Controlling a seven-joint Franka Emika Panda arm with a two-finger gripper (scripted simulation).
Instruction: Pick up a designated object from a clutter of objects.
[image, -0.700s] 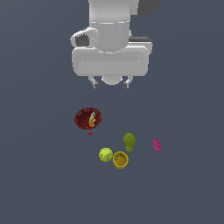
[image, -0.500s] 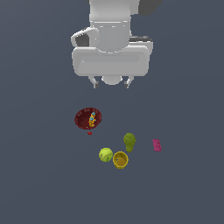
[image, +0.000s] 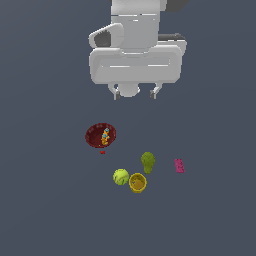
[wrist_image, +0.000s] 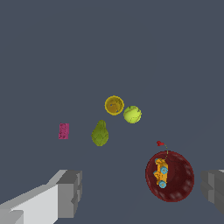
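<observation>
Clutter: one yellow cup (image: 138, 182), ball (image: 120, 176), pear (image: 147, 162), bowl (image: 100, 135).

A plain dark grey desk (image: 45, 200) carries a dark red round bowl (image: 95, 137). Well apart from it lie a yellow-green ball (image: 120, 176), very close to a mustard-yellow tapered cup (image: 137, 182), an olive-green pear shape (image: 147, 162) and, farthest, a pink block (image: 179, 165).

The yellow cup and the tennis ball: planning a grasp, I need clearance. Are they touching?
Cannot tell. In the wrist view the yellow cup and the tennis ball sit edge to edge with no plain gap; the exterior view shows the same.
</observation>
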